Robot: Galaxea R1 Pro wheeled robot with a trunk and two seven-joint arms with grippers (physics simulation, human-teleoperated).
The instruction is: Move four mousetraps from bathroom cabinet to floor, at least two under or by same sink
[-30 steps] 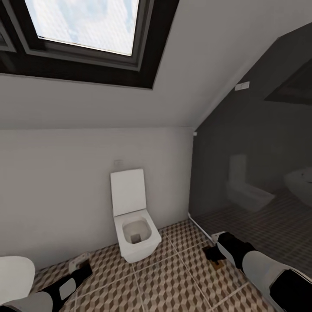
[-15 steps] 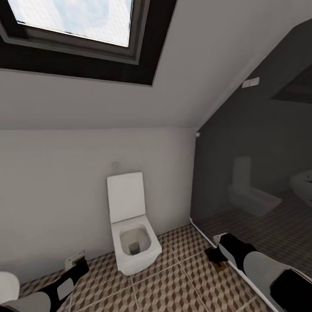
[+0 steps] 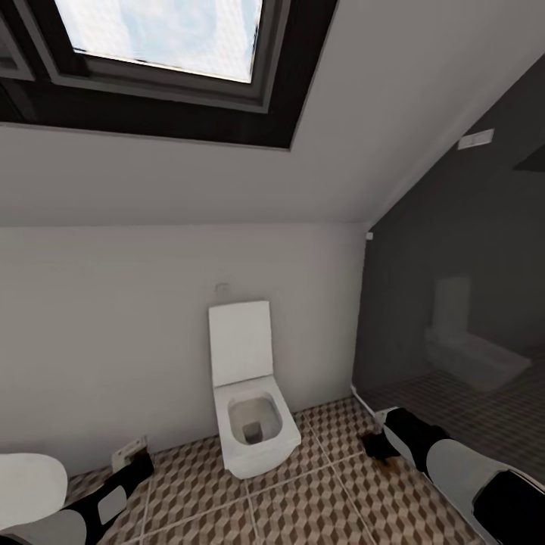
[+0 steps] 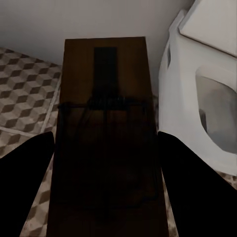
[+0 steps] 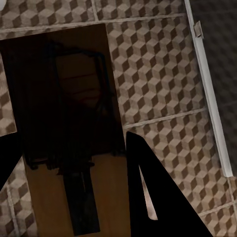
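Both sets of fingers are clamped on cargo: my left gripper pinches a mousetrap flat between its dark fingers, and my right gripper pinches a second mousetrap the same way, board and dark wire in full sight in each wrist view. From the head view I can hardly make out the left trap at my left gripper and see the right one as a brown edge at my right gripper.

What has changed in the last second is the view, not the load. The toilet, the skylight and the dark glass partition have all slid across the picture, first a little one way, then further toward its right, while my arms sit at the same low corners. That is my base or head turning, so I judge I am in transit, looking for a place to set down.

The bathroom floor lies under both hands, patterned tile all round, yet no sink shows ahead, so a drop here would not count toward the sink condition.

Count: two mousetraps, one per hand; one toilet, plus its dim reflection in the glass; one skylight. A rounded white shape by my left arm I cannot identify.
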